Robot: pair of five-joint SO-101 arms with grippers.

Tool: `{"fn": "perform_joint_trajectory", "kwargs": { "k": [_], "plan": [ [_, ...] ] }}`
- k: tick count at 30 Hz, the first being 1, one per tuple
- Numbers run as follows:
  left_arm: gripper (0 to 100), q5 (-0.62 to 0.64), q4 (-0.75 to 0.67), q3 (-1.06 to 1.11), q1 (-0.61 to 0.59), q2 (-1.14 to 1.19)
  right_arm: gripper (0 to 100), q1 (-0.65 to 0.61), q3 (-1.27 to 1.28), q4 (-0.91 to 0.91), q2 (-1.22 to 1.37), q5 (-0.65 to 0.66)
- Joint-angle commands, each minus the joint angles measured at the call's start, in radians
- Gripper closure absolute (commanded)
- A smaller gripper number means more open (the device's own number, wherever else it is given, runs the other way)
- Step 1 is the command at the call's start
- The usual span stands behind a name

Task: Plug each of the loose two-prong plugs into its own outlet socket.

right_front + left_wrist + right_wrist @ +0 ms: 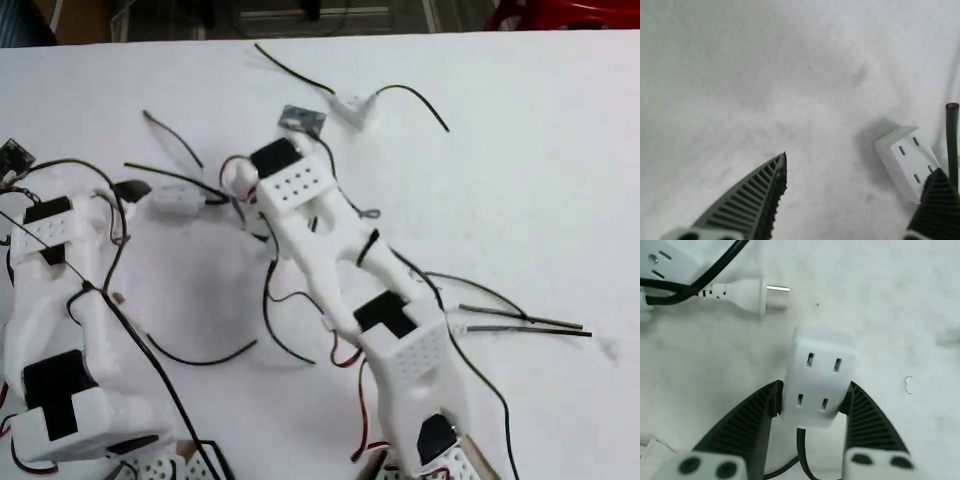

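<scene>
Fingers [752,417] of the right pincer [815,385], black and ribbed, pinch a white rectangular plastic outlet block [820,362] by its two sides in the lower middle of the right wrist frame, a black cord trailing from its near end. At upper left of that frame a white two-prong plug [752,294] on a black cable lies on the white surface [900,300], apart from the held block. The left pincer [860,164] is spread wide over the surface, with a second white slotted outlet block [905,160] at lower right of the left wrist frame, just beside one fingertip.
</scene>
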Motion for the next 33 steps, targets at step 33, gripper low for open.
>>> {"fn": "perform_joint_trajectory", "kwargs": {
  "k": [33],
  "plan": [
    [60,0.002,-0.014,-0.015,0.005,-0.047,60.8,0.194,-0.183,0.173,-0.091,0.132]
  ]
}}
